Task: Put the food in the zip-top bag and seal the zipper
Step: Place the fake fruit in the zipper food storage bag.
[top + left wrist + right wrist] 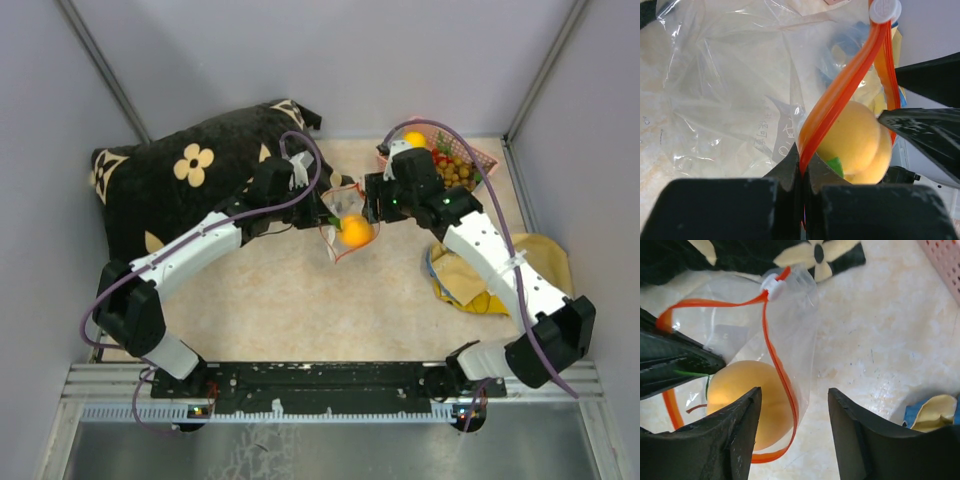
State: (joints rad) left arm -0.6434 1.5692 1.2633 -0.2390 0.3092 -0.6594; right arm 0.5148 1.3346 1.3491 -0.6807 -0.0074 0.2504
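The clear zip-top bag [730, 75] hangs at the table's middle. My left gripper [803, 162] is shut on its orange-red zipper [840, 90], near the middle of the strip. A white slider [772, 287] sits at one end of the zipper. One yellow-orange fruit [747, 395] with a green leaf lies inside the bag [340, 225]. My right gripper [795, 392] is open beside the bag's mouth, its fingers [742, 435] straddling the zipper's edge and the plastic without pinching them. More food, an orange fruit [414, 138] and tan balls [455, 172], lies in the pink basket [485, 158].
A black pillow with cream flowers [190, 175] fills the back left, close behind the left gripper [330, 208]. A yellow-and-blue cloth [500, 285] lies at the right under the right arm. Grey walls stand on three sides.
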